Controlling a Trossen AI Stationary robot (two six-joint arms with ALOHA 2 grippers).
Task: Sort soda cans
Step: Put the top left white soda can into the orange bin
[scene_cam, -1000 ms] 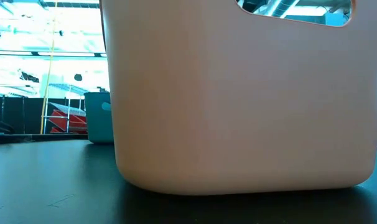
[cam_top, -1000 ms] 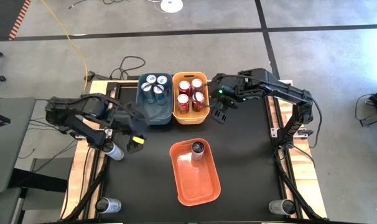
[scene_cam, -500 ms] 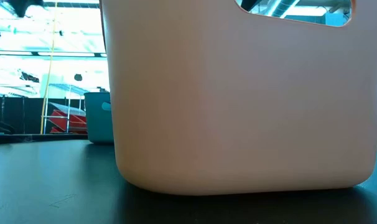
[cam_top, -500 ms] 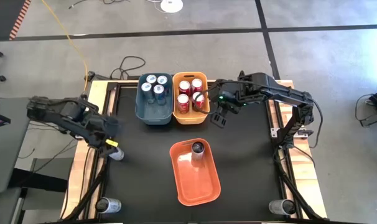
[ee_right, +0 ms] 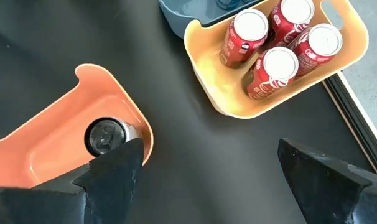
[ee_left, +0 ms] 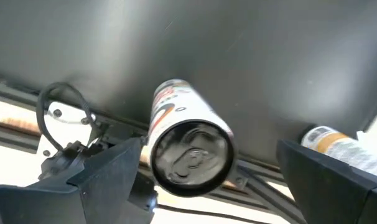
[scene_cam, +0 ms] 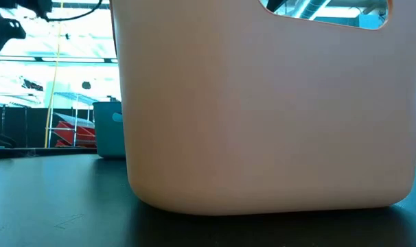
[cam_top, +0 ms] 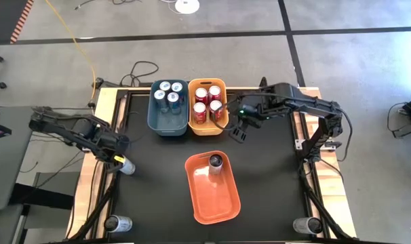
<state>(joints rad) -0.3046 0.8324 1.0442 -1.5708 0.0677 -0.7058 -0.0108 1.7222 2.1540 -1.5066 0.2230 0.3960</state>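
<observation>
1. Where the black table [cam_top: 165, 196] fills the high view, it is the largest thing, with an arm at each side.
2. The orange bin [cam_top: 212, 188] sits near the middle front (its wall fills most of the low view) and holds one dark grey can [cam_top: 216, 161] standing at its far end.
3. The blue bin [cam_top: 169, 107] and the yellow bin [cam_top: 207, 106] stand side by side, touching, at the far edge.
4. The blue cans [cam_top: 170, 93], four of them, stand upright in the blue bin; the four red cans [cam_top: 207, 102] stand in the yellow one.
5. The right gripper [cam_top: 238, 130] hangs just beside the yellow bin, fingers spread wide, holding nothing.
6. The left gripper [cam_top: 117, 150] is at the table's left edge over a silver can [cam_top: 125, 166]. In the left wrist view this can [ee_left: 188, 144] shows between the wide-apart fingers [ee_left: 111, 177], which seem not to touch it, though the angle makes that hard to judge.
7. Two more silver cans stand at the front corners, one left [cam_top: 117, 223] and one right [cam_top: 306, 225].
</observation>
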